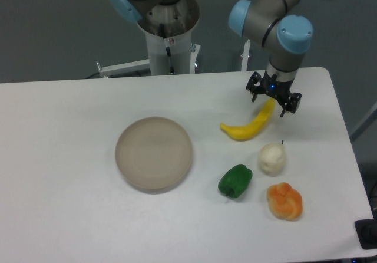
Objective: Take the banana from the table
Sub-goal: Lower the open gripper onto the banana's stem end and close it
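We see the gripper [274, 100], fingers spread, hovering above the upper tip of the banana [250, 125] (right of centre), gripping nothing, on the white surface [70, 216].

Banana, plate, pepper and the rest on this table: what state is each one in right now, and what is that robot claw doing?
banana: lying on the table, upper tip below the claw's fingers
gripper: open, hovering above the banana's upper tip
plate: flat on the table, nothing on it
green pepper: resting on the table, untouched
white bulb: resting on the table, stem up
orange fruit: resting on the table, near the front edge
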Available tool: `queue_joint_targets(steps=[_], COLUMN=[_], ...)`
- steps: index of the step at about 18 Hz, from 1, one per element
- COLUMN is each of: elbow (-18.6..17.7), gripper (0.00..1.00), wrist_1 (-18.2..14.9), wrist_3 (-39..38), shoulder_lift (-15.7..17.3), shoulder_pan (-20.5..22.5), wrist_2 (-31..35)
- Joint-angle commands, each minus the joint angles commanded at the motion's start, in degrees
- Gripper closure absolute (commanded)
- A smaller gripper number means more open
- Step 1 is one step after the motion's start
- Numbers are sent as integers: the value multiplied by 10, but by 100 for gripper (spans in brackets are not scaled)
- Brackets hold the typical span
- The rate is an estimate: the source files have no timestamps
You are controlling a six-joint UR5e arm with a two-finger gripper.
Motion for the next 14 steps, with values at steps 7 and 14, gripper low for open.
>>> queue_joint_targets(steps=[7,14], elbow=[-5,-23], gripper=[0,0], wrist_1=[26,26], wrist_3=[14,6], shoulder_lift=[-27,-25], shoulder_pan=[-1,4], wrist_2=[2,1])
